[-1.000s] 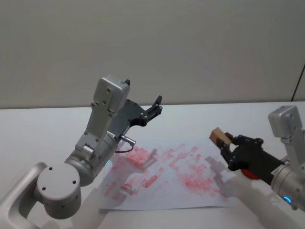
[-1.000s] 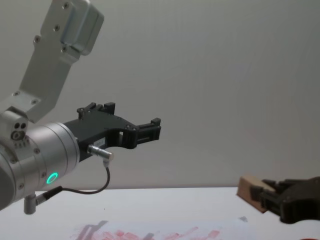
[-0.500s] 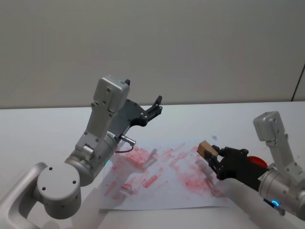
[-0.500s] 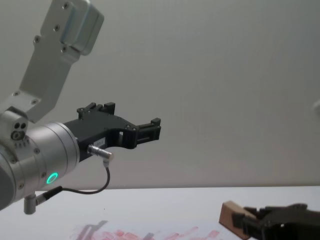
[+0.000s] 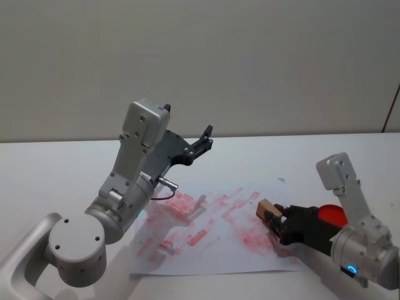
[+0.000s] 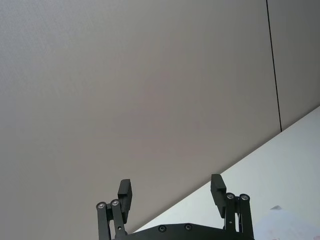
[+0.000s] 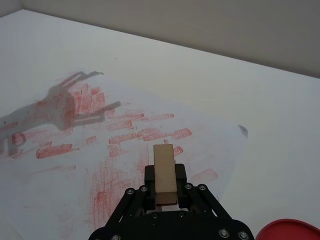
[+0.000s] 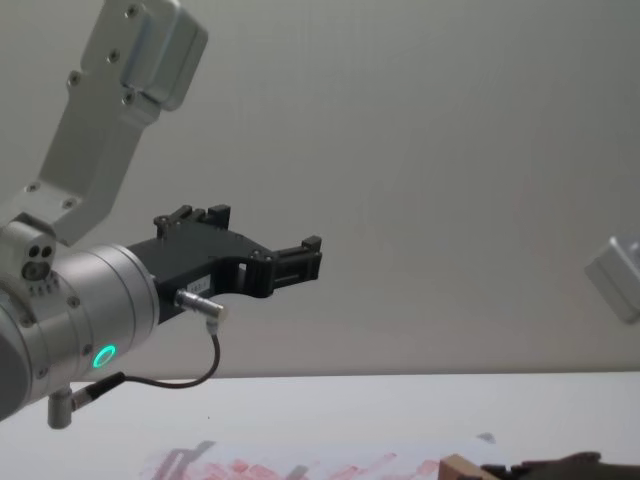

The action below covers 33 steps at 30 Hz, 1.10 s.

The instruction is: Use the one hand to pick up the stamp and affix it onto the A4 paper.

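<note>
The stamp (image 5: 265,207) sits at the lower right of the head view, a small light-brown wooden block clamped between the 2 jaws of the right gripper (image 5: 275,220). In the right wrist view the stamp (image 7: 164,172) sticks out forward from the right gripper (image 7: 165,184), its jaws narrow and pressed against both sides of the block. It hangs low over the right part of the A4 paper (image 5: 206,247), above a dense patch of red marks; whether it touches the sheet cannot be told. In the chest view the stamp (image 8: 458,467) shows at the bottom edge, right of centre.

The A4 paper (image 7: 75,165) lies flat on the white surface (image 5: 62,169), covered in smudgy red-pink bars. A red round object (image 5: 330,215) lies just beyond the paper's right edge, behind the right gripper.

The left gripper (image 5: 205,139) is raised above the surface at the centre of the head view, well apart from the stamp. Its jaws stand wide apart with nothing between them, as the left wrist view shows at the left gripper (image 6: 170,187).
</note>
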Available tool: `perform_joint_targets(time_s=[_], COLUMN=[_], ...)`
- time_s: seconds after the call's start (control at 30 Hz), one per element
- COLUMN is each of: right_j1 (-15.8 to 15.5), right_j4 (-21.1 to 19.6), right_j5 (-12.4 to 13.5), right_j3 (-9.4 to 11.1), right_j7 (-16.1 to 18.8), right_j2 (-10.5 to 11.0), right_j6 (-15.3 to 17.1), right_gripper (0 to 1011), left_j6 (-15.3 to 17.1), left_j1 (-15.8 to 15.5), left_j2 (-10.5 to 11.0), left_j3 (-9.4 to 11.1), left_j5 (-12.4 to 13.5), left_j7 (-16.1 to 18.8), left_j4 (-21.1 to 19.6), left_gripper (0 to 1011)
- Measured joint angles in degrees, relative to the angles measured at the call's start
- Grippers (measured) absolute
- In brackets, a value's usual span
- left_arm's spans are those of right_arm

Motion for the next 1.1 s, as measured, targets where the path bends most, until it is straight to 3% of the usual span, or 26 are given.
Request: perform_joint_targets(time_s=[0.6,1.1], right_j1=[0.4,-1.5], right_j4=[0.8,-3.3], right_j5=[-0.8,0.1], right_j3=[-1.0,-0.5], right_j7=[-1.7,-6.7], right_j2=[-0.9,0.0], right_j6=[1.4,-4.3], right_gripper=[216,216], left_j6=[0.0,0.0], left_j1=[0.0,0.0], left_j2=[0.0,0.0], left_j3=[0.0,0.0], left_j5=[0.0,0.0], left_j7=[0.0,0.0], left_j4=[0.0,0.0], left_gripper=[1001,1001])
